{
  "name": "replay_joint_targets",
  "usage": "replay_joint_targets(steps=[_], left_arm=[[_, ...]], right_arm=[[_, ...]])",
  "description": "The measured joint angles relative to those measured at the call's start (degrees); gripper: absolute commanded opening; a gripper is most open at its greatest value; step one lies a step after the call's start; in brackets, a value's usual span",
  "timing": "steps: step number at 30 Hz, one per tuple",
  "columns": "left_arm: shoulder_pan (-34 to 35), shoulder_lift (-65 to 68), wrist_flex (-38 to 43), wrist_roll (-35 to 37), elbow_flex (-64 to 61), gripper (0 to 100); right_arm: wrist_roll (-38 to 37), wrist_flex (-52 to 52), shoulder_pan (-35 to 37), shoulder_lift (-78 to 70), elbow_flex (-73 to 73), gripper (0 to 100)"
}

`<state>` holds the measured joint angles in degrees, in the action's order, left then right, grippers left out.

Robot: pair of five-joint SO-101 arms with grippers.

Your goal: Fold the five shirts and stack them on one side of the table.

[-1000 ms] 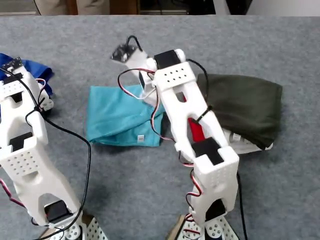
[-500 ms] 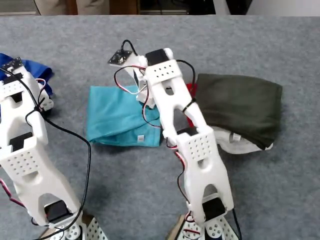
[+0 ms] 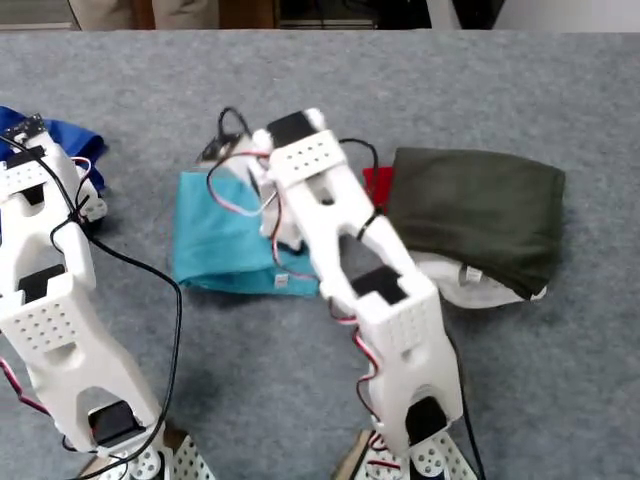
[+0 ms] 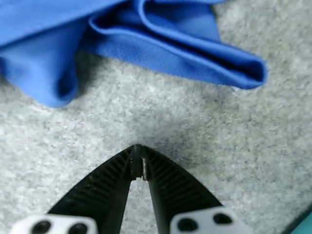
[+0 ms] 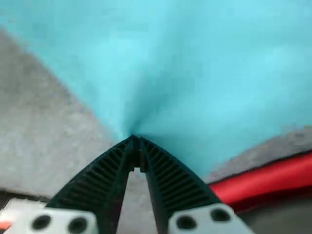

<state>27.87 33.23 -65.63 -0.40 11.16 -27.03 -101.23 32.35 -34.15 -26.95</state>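
High view puts the teal shirt [image 3: 225,235] at the middle of the grey table [image 3: 500,90], lying as a rough rectangle that isn't folded small enough yet. Your right pincer [image 5: 134,141] is pressed together on the teal shirt's cloth, and the fabric puckers toward its tips, so I judge the fold of this shirt to be the step in hand.

Beside the teal shirt on one side lies the red shirt [image 3: 378,183]. Past the red shirt, the dark green shirt [image 3: 480,215] rests on top of the white shirt [image 3: 470,285], which looks like the stack being built. Well apart on the teal shirt's other side sits the blue shirt [image 3: 70,140], crumpled. Your left pincer [image 4: 138,151] is closed on nothing over bare table just beside it.

Next you'd likely carry the pinched edge across the teal shirt and release it flat. Keep the grip, since thin cloth slips easily.

The table is a felt-like grey mat, and wooden furniture [image 3: 245,12] stands beyond its far edge.
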Motion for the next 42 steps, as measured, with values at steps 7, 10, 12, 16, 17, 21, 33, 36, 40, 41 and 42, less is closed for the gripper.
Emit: replay_joint_targets(steps=[7,10,12,16,17,21,33,36,40,41,42], left_arm=[[0.0,0.0,0.0,-0.5,0.0,2],[0.0,0.0,0.0,-1.2,0.0,2],[0.0,0.0,0.0,-1.2,0.0,2],[0.0,0.0,0.0,-1.5,0.0,2],[0.0,0.0,-0.2,-1.6,0.2,2],[-0.4,-0.4,-6.3,-1.6,4.5,2],[-20.6,-12.0,-15.8,0.0,10.1,2],[-24.3,-9.5,-12.7,1.8,7.8,2],[-24.7,-3.7,-6.7,3.3,6.0,2],[-24.3,-2.3,-5.3,3.4,5.9,2],[-23.7,-0.8,-3.7,3.5,5.9,2]], right_arm=[[0.0,1.7,0.6,7.4,14.9,0.2],[0.0,5.0,0.9,7.4,19.1,0.2],[0.0,5.1,0.9,7.4,19.0,0.2],[0.0,0.6,0.9,9.7,14.8,0.2],[0.0,0.4,0.9,11.3,13.6,0.2],[0.0,0.2,0.0,20.0,11.4,0.3],[7.2,8.6,-4.5,18.8,14.2,0.3],[7.3,11.8,-6.1,15.1,17.2,0.3],[7.3,16.2,-7.8,10.8,21.6,0.2],[7.4,17.7,-8.1,10.0,22.5,0.2],[7.5,18.7,-8.4,9.3,23.3,0.2]])
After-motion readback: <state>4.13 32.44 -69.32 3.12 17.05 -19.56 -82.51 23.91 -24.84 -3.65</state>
